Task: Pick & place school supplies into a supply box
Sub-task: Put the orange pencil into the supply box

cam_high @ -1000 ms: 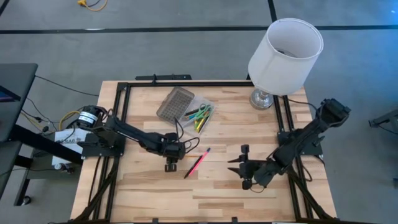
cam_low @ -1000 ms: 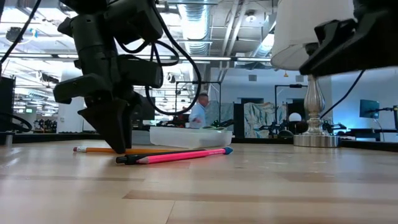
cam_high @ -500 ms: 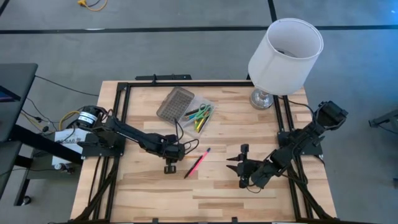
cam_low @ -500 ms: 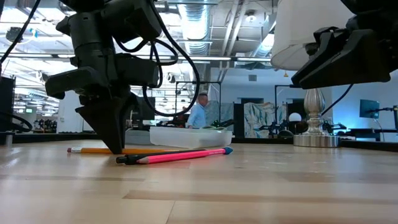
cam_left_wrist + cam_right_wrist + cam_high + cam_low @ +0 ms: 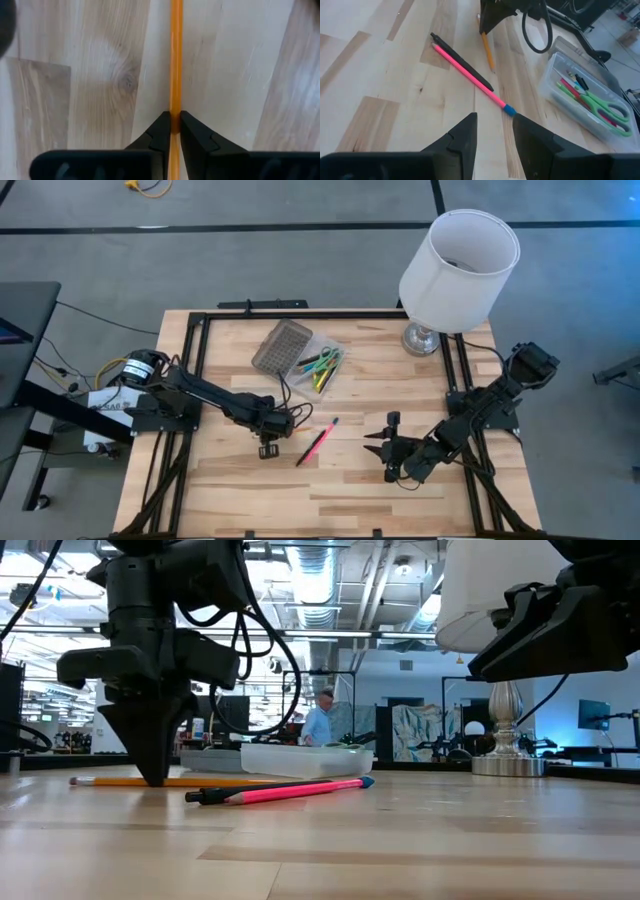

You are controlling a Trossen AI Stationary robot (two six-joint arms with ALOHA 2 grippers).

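Three loose items lie on the table [image 5: 230, 500] outside the supply box [image 5: 320, 368]: a yellow pencil [image 5: 175, 60], now clamped between the fingers of the left gripper [image 5: 172, 125], and a pink pen [image 5: 317, 442] resting just beside a dark pen [image 5: 465, 62]. The box sits open near the lamp [image 5: 455, 265], its grey lid [image 5: 280, 346] alongside, with green scissors [image 5: 600, 107] already inside. The right gripper [image 5: 494, 131] hovers with its fingers apart, looking toward the pink pen.

The pinch appears to sit toward one end of the pencil, judging by the low view, so on lifting the long free end may droop or swing, or pivot in the grip. A tilted pencil could catch the box wall on the way in. It might also nudge the nearby pens and roll them away
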